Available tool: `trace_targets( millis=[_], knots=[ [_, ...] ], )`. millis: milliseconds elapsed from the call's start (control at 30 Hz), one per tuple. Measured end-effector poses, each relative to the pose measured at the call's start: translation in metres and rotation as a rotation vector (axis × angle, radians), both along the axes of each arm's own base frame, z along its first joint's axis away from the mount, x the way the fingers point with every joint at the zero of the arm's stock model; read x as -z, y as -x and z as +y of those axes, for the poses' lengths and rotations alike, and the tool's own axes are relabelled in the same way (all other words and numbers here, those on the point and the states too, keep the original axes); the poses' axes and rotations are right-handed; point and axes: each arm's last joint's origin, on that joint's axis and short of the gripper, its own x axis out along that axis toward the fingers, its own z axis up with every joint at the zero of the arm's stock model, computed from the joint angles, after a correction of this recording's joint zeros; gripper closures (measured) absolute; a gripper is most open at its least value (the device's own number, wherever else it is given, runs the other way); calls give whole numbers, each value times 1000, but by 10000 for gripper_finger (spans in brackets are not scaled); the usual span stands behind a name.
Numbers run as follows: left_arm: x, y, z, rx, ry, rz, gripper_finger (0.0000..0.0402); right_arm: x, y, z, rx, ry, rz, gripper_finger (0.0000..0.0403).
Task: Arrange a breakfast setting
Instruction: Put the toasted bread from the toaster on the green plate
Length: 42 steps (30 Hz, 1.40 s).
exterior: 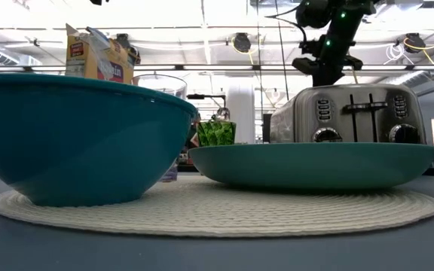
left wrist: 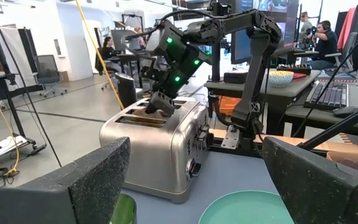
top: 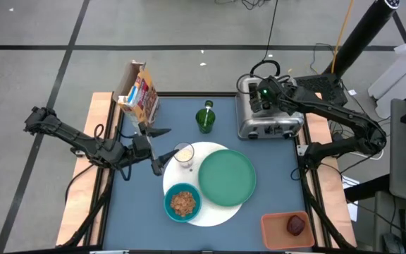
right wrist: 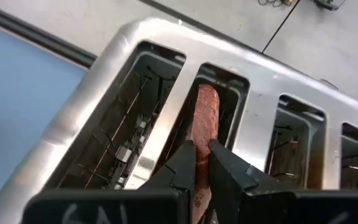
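A brown bagel half [right wrist: 204, 115] stands on edge in a slot of the silver toaster [top: 270, 116] at the table's far right. My right gripper [right wrist: 202, 163] is over the toaster, shut on the bagel; it also shows in the high view [top: 261, 101]. My left gripper [top: 163, 144] hangs open and empty at the table's left, beside the small clear glass [top: 184, 154]. The glass, the green plate [top: 227, 177] and the teal bowl [top: 182, 202] of cereal rest on the white round mat [top: 213, 215]. The dark-red fruit [top: 296, 224] lies in an orange tray. The spoon is out of view. My right gripper pinches the bagel half's upper edge [right wrist: 202, 140] between its two fingers, one on each flat face. The fingers [right wrist: 182, 165] come from above, pointing down into the slot. The bagel stands upright, its lower part inside the slot and hidden.
A cereal box [top: 138, 92] stands at the far left and a green bottle [top: 205, 118] at the far middle, left of the toaster. The orange tray [top: 277, 233] sits at the near right corner. People sit at desks beyond the table [left wrist: 321, 34].
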Motion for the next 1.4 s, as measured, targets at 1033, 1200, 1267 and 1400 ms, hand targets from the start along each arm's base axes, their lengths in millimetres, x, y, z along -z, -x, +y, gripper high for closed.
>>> trace_targets(
  millis=[1033, 1200, 1267, 1400],
  knots=[
    [0, 0, 0, 0, 0, 0, 30, -74, 65, 46, -68, 210, -430, 376],
    [0, 0, 0, 0, -2, 1, 30, -78, 57, 49, -188, 170, -526, 376],
    [0, 0, 0, 0, -4, 1, 30, -80, 52, 51, -239, 152, -559, 376],
    [0, 0, 0, 0, -4, 2, 30, -81, 41, 58, -353, 89, -634, 376]
  ],
)
